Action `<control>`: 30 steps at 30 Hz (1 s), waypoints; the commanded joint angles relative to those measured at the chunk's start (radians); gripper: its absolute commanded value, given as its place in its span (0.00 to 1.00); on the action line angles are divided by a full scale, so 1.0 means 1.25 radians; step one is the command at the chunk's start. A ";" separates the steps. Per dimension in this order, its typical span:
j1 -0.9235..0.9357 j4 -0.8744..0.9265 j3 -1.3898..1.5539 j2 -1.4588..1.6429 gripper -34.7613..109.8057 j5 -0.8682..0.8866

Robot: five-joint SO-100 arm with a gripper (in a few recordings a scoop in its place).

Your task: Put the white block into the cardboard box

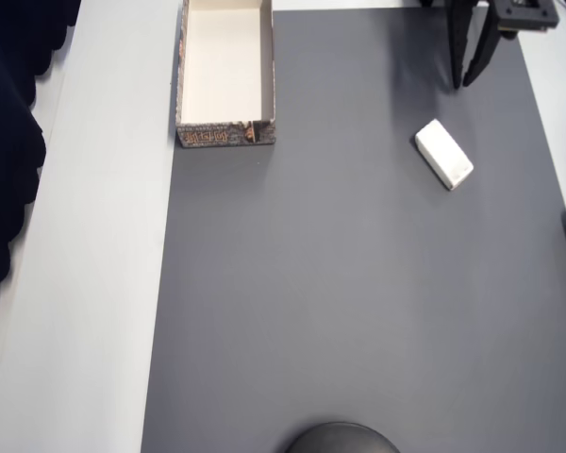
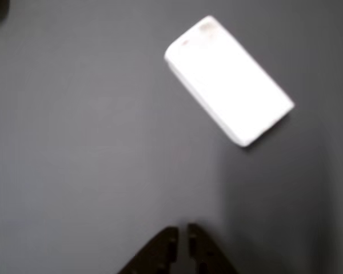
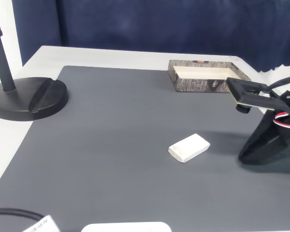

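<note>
Black fingertips of the gripper (image 2: 182, 248) sit at the bottom edge of the wrist view, pressed nearly together with only a thin slit between them and nothing held. Seen from overhead, the gripper (image 1: 468, 80) reaches in from the top right corner, its two dark fingers pointing down the picture and meeting at their tips above the grey mat (image 1: 358, 283). In the fixed view the arm is low at the right edge, its black body near the mat and its wrist camera board jutting left. Near the gripper but apart from it lies the white block (image 1: 443, 153), flat on the mat; overhead, its long axis runs diagonally from upper left to lower right, and the wrist view (image 2: 228, 80) shows the same slant. Well away, at the mat's top left edge in the overhead view, stands the cardboard box (image 1: 185, 85), open and cream inside, its long axis running up the picture and its printed end toward the bottom.
</note>
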 commanded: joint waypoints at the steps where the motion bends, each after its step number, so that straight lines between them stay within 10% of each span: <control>1: 0.018 -0.017 -0.070 -0.049 0.23 0.025; 30: 0.047 -0.131 -0.573 -0.820 0.23 0.088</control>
